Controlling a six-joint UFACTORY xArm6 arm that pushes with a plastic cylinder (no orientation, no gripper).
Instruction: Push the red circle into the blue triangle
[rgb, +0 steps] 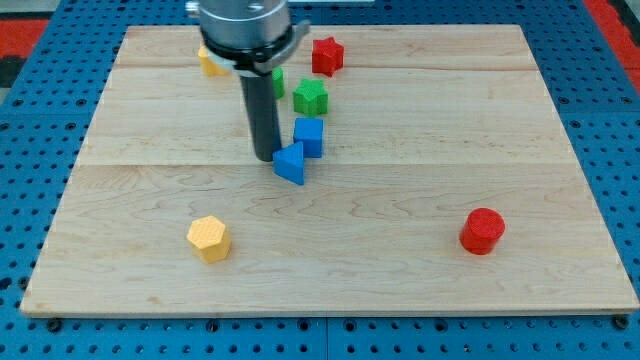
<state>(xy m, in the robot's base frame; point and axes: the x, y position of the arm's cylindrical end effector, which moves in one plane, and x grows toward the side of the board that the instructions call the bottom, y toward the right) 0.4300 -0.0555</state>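
The red circle (483, 230) lies on the wooden board (420, 140) at the view's lower right. The blue triangle (291, 163) lies near the board's middle, touching a blue cube (309, 135) just above it. My tip (264, 156) stands right beside the blue triangle's left side, touching or nearly so. The red circle is far to the right of my tip and below it.
A green star-shaped block (311, 97) sits above the blue cube. A second green block (277, 80) is partly hidden behind the rod. A red star-shaped block (327, 55) and a yellow block (209, 62) lie near the top edge. A yellow hexagon (209, 238) lies at lower left.
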